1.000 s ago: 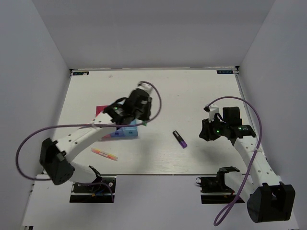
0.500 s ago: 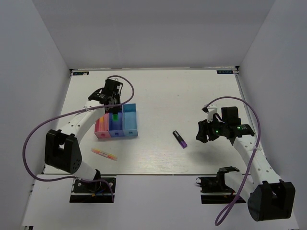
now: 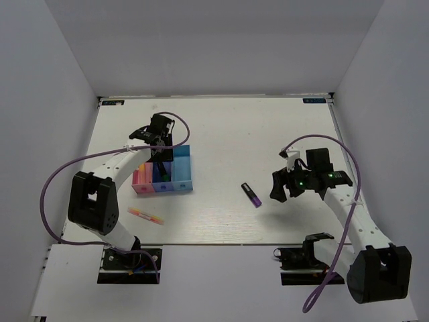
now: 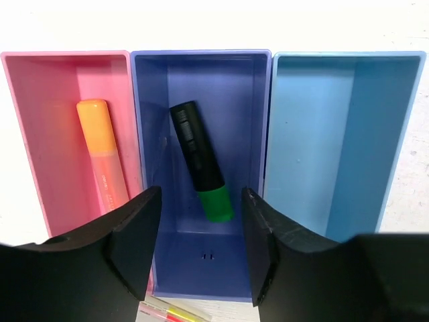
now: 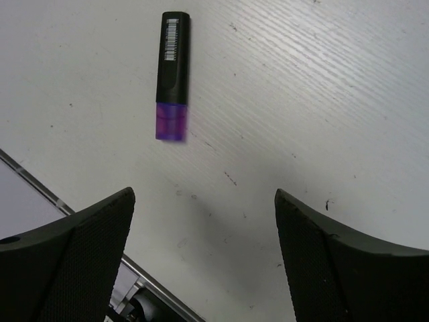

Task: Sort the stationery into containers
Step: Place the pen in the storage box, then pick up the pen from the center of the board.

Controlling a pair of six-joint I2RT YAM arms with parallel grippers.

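The three joined containers stand left of centre: pink (image 4: 40,80), dark blue (image 4: 221,87) and light blue (image 4: 322,121). A green marker with a black cap (image 4: 201,171) lies loose in the dark blue bin. An orange marker (image 4: 104,157) lies in the pink bin. My left gripper (image 4: 201,194) hangs open right above the dark blue bin (image 3: 161,180), holding nothing. The purple marker with a black cap (image 5: 171,75) lies on the table (image 3: 252,194). My right gripper (image 5: 203,194) stands wide open just right of it (image 3: 278,188), apart from it.
A thin pink-orange-yellow pen (image 3: 146,215) lies on the table in front of the bins, and its end shows under the left fingers (image 4: 171,312). The table's near edge with a metal rail (image 5: 40,188) runs close below the right gripper.
The left arm swung back over the bins with the green marker, then opened; the marker now lies in the dark blue bin. The right gripper opened wide and shifted slightly left toward the purple marker.
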